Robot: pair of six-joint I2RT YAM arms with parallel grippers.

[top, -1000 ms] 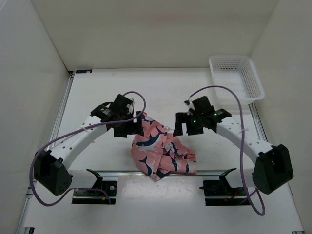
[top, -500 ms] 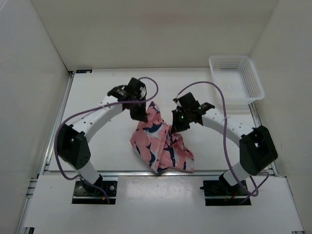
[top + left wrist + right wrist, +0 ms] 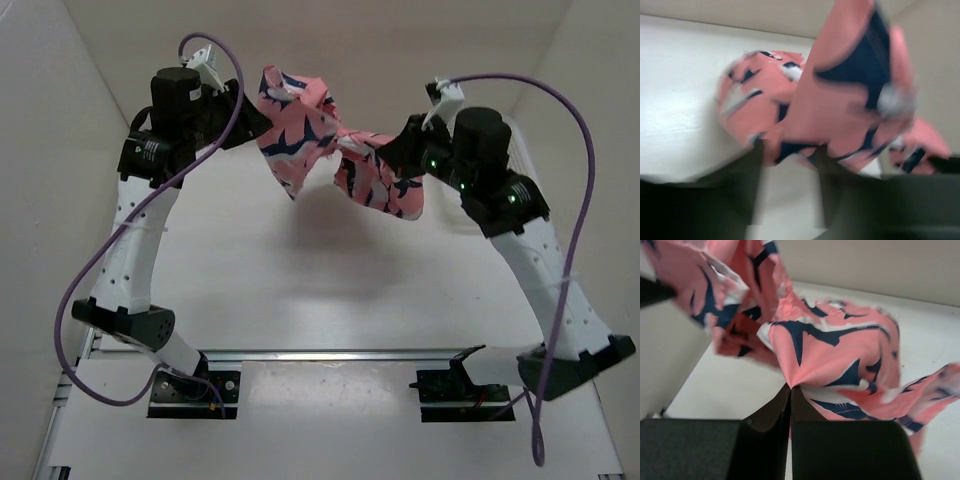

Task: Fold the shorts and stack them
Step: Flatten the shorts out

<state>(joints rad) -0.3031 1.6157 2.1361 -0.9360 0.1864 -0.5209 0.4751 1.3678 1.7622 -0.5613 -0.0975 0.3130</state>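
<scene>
White flat table top (image 3: 330,290) lies well below both claws. Soft coral-pink fabric shorts (image 3: 295,140) w/ navy-and-white shark print hang in the air btwn the claws, bunched & sagging beneath them, prob. held high so the cloth drops open for folding. The right claw (image 3: 790,390) is pinched tight on a fabric edge. The left claw (image 3: 250,112) is half open at the other end; its wrist view is blurred.
</scene>
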